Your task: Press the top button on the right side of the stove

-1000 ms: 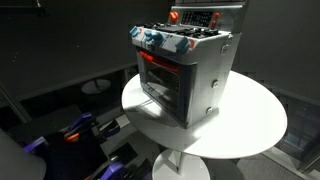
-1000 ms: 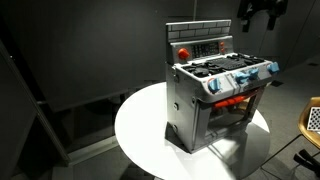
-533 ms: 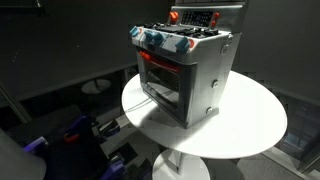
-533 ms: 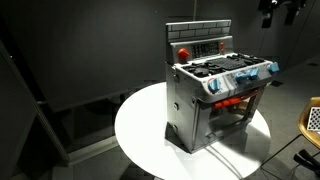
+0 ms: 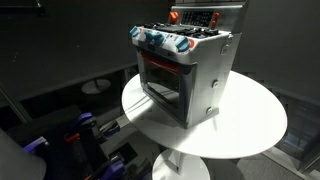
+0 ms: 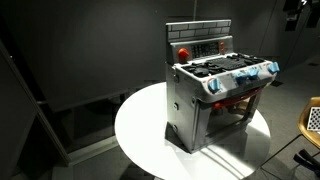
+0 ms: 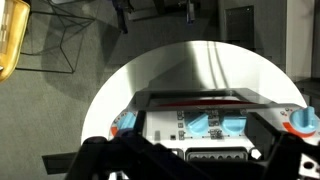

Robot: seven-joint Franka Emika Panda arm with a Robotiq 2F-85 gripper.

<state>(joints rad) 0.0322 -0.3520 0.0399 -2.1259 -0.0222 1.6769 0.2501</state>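
The stove (image 5: 185,75) is a small silver-grey box with a glass oven door, blue-and-red knobs and a grey back panel. It stands on a round white table (image 5: 250,120) and shows in both exterior views (image 6: 215,95). The wrist view looks down on its knob row and closed oven front (image 7: 200,120). My gripper (image 6: 293,14) is high at the top right edge of an exterior view, well clear of the stove and partly cut off. In the wrist view its dark fingers (image 7: 190,165) sit wide apart at the bottom, holding nothing.
The white tabletop (image 6: 140,130) has bare room around the stove. A yellow object (image 7: 12,40) is at the top left of the wrist view. Blue and purple gear (image 5: 80,130) lies on the floor beside the table. The surroundings are dark.
My gripper has moved away from the stove to the right in an exterior view, now almost out of frame. The oven's red glow looks dimmer. The stove has not moved.
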